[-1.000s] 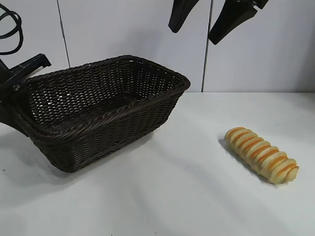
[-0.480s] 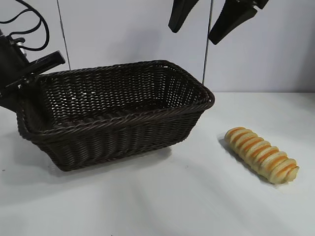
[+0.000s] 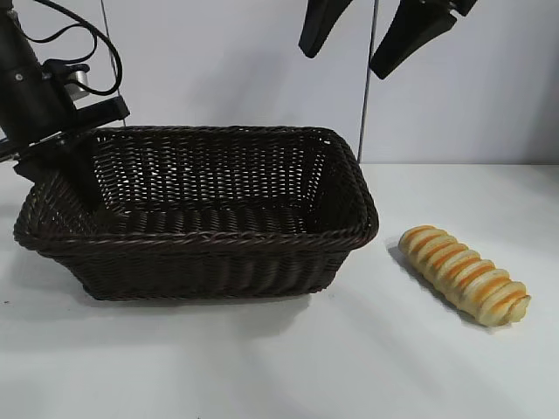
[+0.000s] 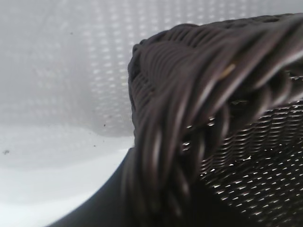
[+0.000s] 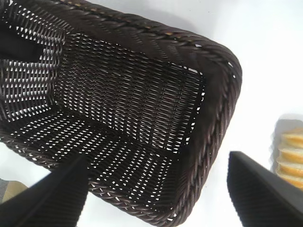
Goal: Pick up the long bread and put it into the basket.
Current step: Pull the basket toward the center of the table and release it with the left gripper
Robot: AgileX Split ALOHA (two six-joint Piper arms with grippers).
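**Bread untouched, basket gripped at its rim**

The long bread (image 3: 465, 275) is left lying on the table (image 3: 349, 367), beside the basket (image 3: 201, 214); the left pincer (image 3: 74, 166) is clamped on the rim, swinging the basket round; the right pincer (image 3: 371, 30) is held spread overhead.

Exterior view: low, near level, facing across the table (image 3: 288, 367) to the back wall (image 3: 218, 61). Left wrist view: pressed close against the basket (image 4: 189, 109) rim. Right wrist view: high, looking steeply down into the basket (image 5: 142, 109). All three share the basket (image 3: 201, 209).
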